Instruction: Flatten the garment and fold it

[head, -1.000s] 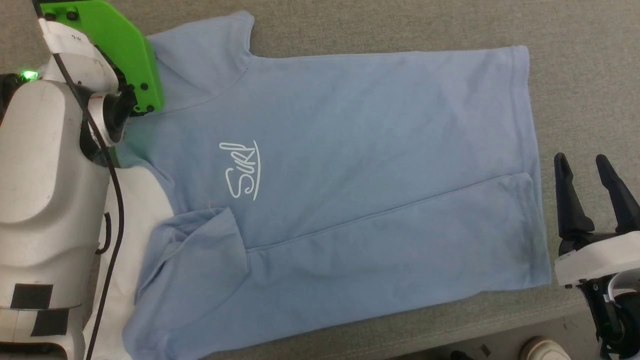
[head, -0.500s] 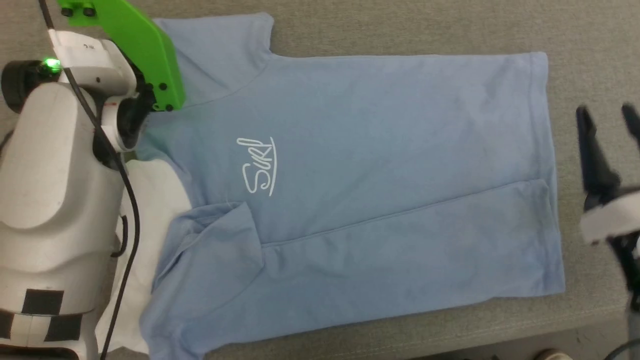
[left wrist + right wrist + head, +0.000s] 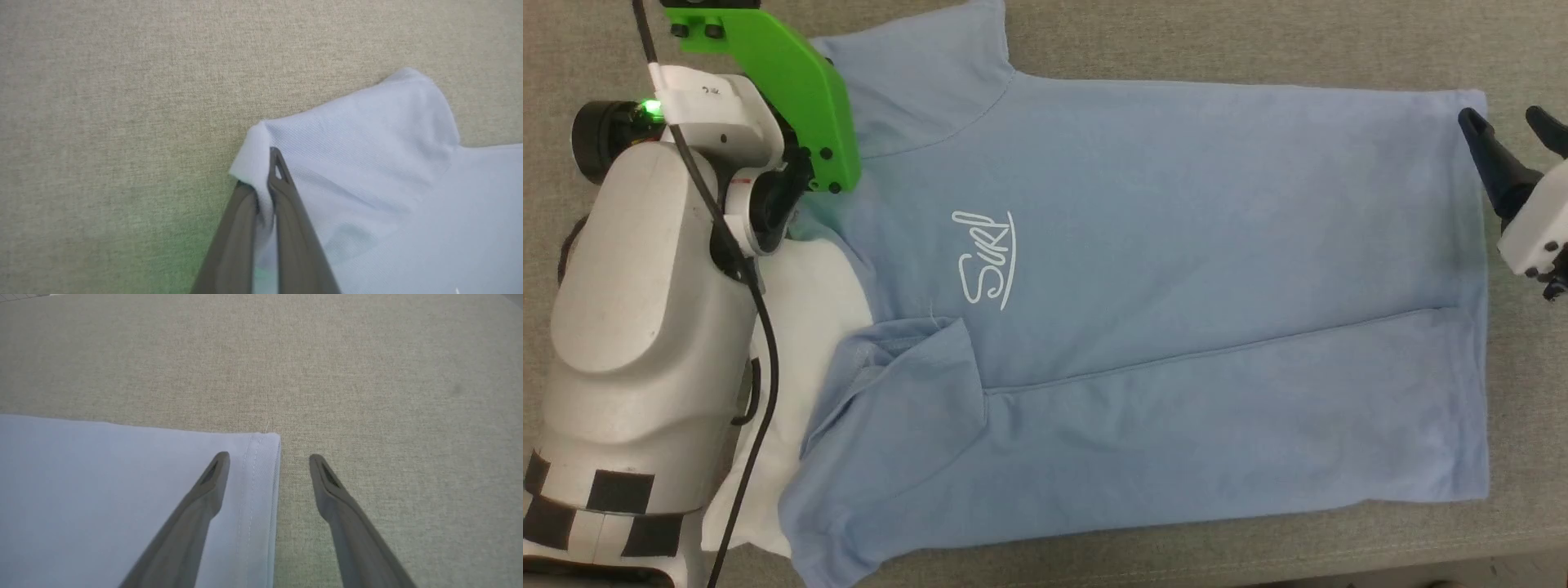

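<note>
The garment [image 3: 1176, 310], a light blue T-shirt with a white script logo [image 3: 984, 260], lies spread on the beige surface, neck to the left and hem to the right. A white fabric part [image 3: 809, 302] shows at the neck. The near side is folded over the body, with the near sleeve [image 3: 907, 384] lying on top. My left gripper [image 3: 263, 175] is shut on the edge of the far sleeve [image 3: 359, 122]. My right gripper [image 3: 269, 459] is open over the hem's far corner [image 3: 261, 445], one finger over the cloth and one over the bare surface; it also appears as the right gripper [image 3: 1511, 131].
The beige cloth-covered surface [image 3: 1258, 41] runs around the shirt on all sides. Its front edge [image 3: 1339, 563] lies just below the shirt. My pale left arm [image 3: 645, 286] with a green bracket [image 3: 800, 90] covers the neck area at the left.
The head camera has shifted, so the whole picture slid right. My right gripper, still open, has moved from beside the hem's near half to its far corner.
</note>
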